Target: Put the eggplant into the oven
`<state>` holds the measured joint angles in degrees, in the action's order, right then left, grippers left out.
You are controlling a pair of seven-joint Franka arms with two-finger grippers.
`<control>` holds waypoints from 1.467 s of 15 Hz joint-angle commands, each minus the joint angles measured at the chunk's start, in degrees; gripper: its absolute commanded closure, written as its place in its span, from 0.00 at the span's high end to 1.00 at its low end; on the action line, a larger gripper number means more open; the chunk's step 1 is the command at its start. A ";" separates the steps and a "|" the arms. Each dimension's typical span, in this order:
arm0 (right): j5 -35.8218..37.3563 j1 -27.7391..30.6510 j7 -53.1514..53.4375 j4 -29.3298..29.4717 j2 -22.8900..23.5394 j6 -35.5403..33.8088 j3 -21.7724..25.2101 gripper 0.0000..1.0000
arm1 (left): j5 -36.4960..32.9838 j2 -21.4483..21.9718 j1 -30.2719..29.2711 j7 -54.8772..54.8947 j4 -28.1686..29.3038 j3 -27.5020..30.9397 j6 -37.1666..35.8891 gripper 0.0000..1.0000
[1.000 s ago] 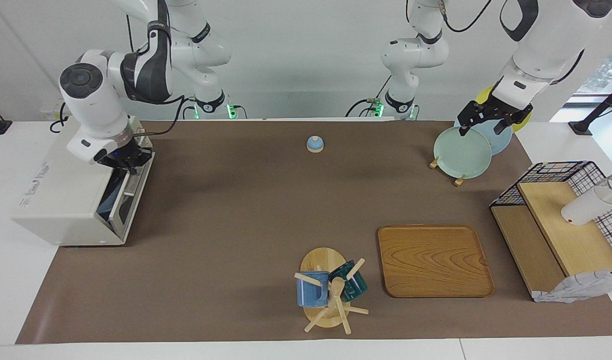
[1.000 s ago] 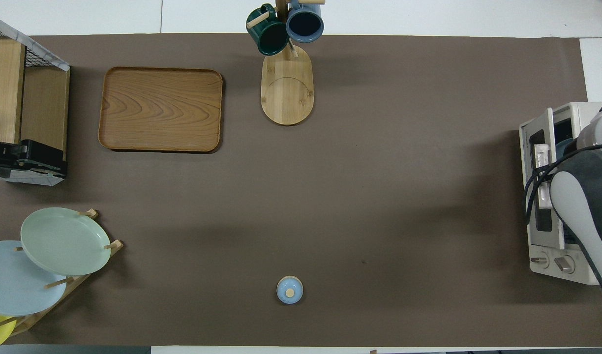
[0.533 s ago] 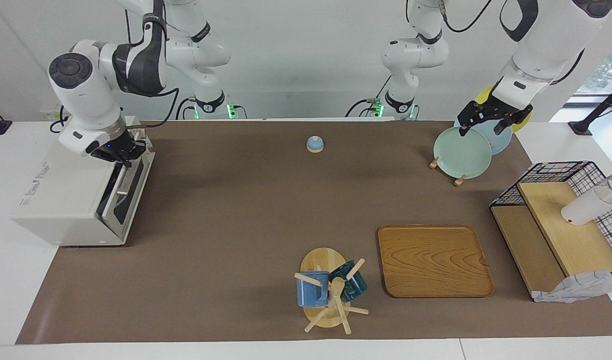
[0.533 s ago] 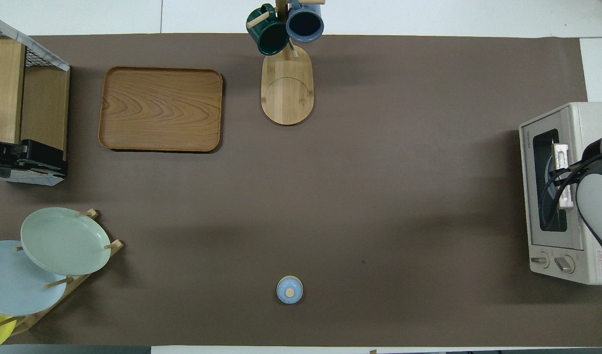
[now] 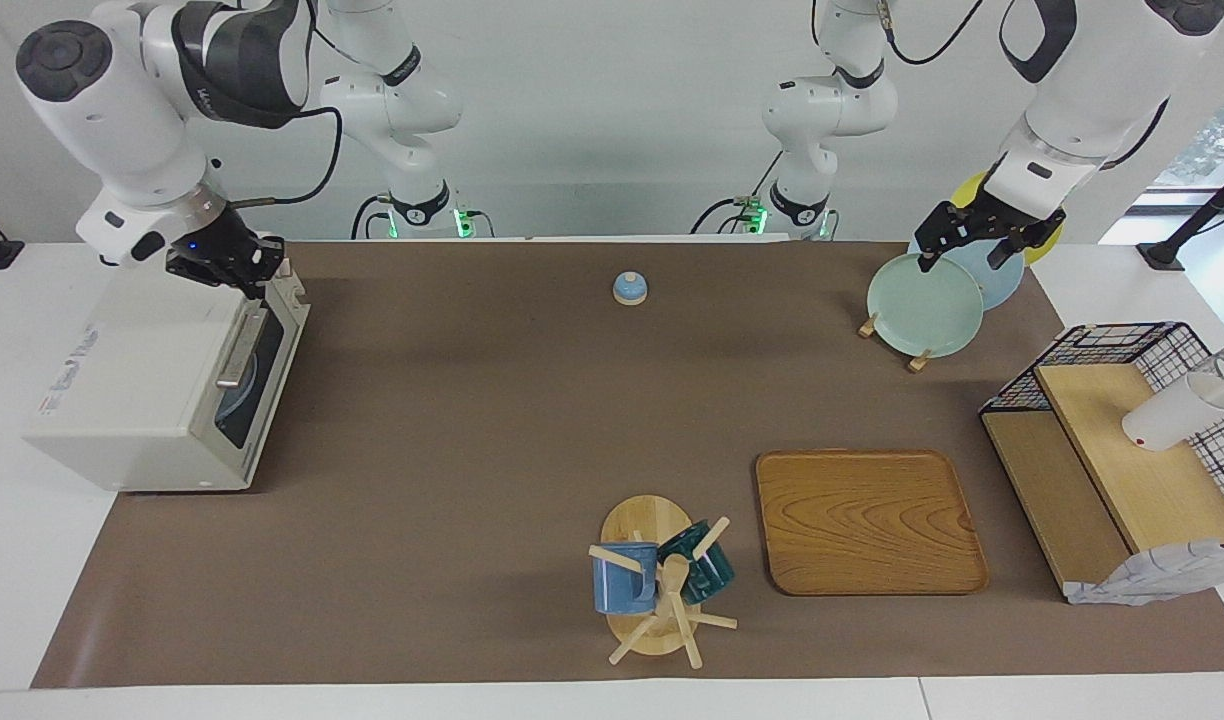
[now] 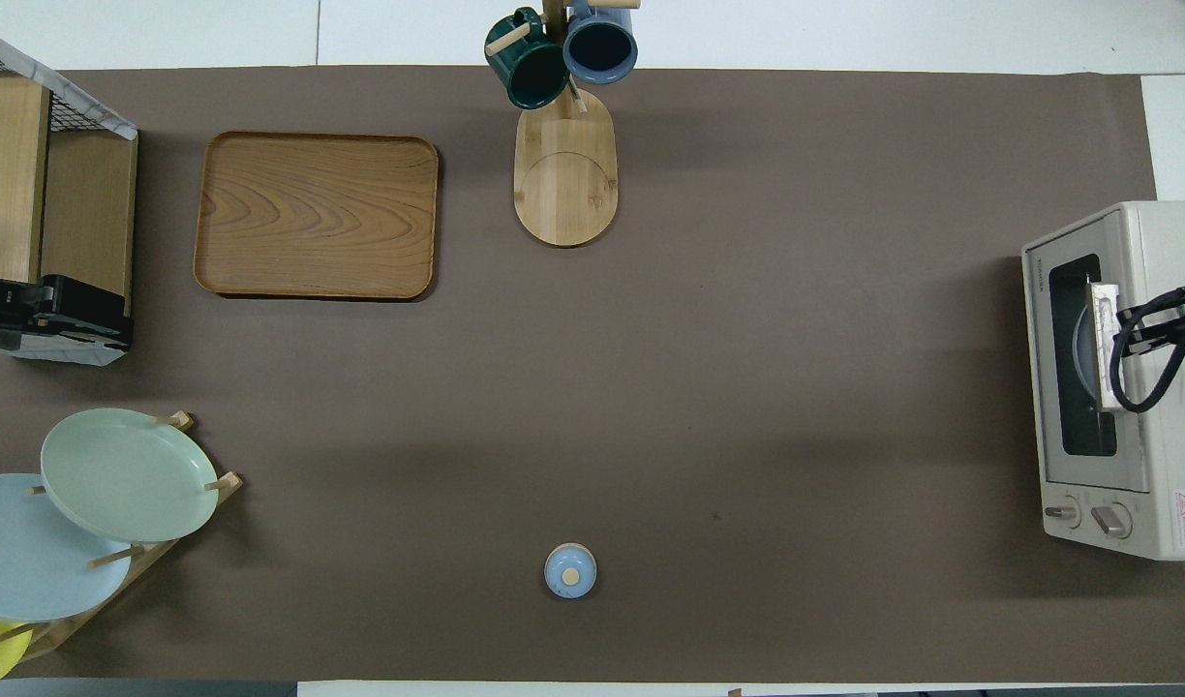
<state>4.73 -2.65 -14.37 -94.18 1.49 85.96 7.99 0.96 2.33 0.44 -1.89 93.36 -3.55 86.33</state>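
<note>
- Cream-white toaster oven [image 5: 137,395] sits at the right arm's end of the table with its dark glass door [image 5: 257,385] fully shut and the metal bar handle [image 5: 240,352] lying flat against it.
- No eggplant is in sight anywhere on the mat. Behind the glass there's only a pale blue rounded shape [image 5: 234,403], so my guess is the eggplant's already inside, which would explain the closed door. I can't confirm it though.
- The right gripper [image 5: 234,272] hangs over the oven's top front edge, right by the door's upper rim. It looks clear of the handle, and I honestly can't tell if the pincer is wide or narrow. Nothing seems to be in it.
- The left gripper [image 5: 977,240] is parked over the plate rack by the green plate [image 5: 924,305], jaws wide and empty. It's just waiting, out of the way.
- To me the job reads as basically wrapped up.
</note>
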 commanded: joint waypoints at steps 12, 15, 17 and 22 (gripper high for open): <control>-1.48 0.55 3.29 -1.00 -2.54 1.22 -0.34 1.00 | -1.13 0.57 -0.08 0.22 0.06 -0.05 -0.81 1.00; -1.39 0.55 3.38 -1.53 -2.54 1.31 -0.26 1.00 | -1.05 0.57 -0.08 0.22 0.06 -0.05 -0.81 1.00; -1.48 0.55 3.56 -1.62 -3.07 1.57 -0.26 1.00 | -1.05 0.57 0.00 0.22 0.06 -0.05 -0.81 1.00; -1.39 0.55 3.56 -1.71 -3.16 3.60 0.01 1.00 | -1.05 0.57 -0.08 0.22 0.06 -0.05 -0.81 1.00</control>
<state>4.51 -2.60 -11.81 -94.10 -0.32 88.33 8.02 0.96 2.33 0.44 -1.89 93.36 -3.55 86.33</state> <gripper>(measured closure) 0.000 0.000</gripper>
